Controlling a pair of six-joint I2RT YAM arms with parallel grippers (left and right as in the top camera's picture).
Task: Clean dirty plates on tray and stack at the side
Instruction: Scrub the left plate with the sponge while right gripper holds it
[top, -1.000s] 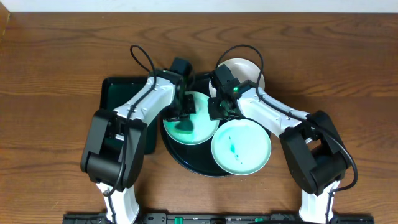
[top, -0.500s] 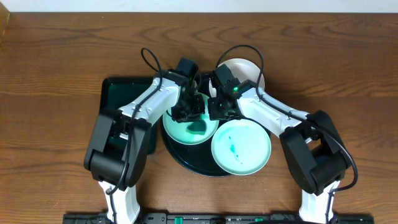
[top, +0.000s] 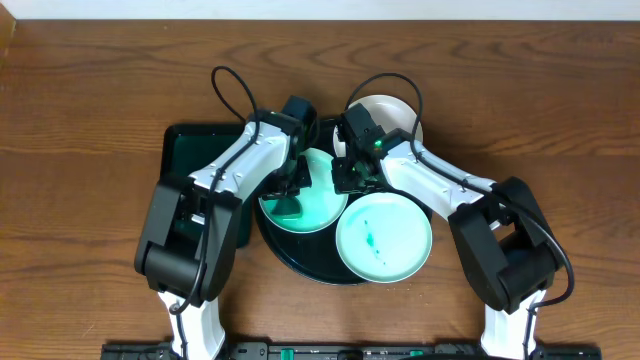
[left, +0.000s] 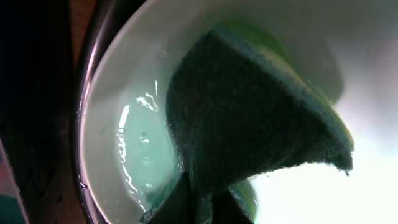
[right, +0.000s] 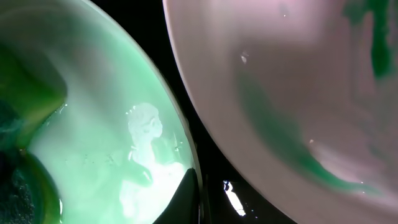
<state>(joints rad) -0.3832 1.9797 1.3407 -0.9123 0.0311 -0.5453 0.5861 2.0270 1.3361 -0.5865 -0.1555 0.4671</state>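
Overhead: round black tray (top: 300, 258) mid-worktop (top: 90, 120), rectangular green tray (top: 195, 160) just beside it on the left. On the black tray lie a mint plate (top: 320, 200) at the left and a smeared plate (top: 383, 237) at the front right, its teal streak uncleaned. A white plate (top: 398, 112) sits at the far rim, partly hidden by the right arm; whether it rests on the tray cannot be told. The left hand (top: 293, 188) is over the mint plate and the right hand (top: 352, 180) is at that plate's right edge. Left wrist: fingers closed narrow on a dark green sponge (left: 249, 124), pressed into the wet, glistening bowl of the mint plate. Right wrist: mint plate rim and smeared plate side by side with the dark tray between them; this hand is shut, but whether it is pinching the rim cannot be told. Step judged in hand: scrubbing the mint plate. Next move calls for lifting the sponge clear, moving this plate to the side stack, then wiping the streaked one.
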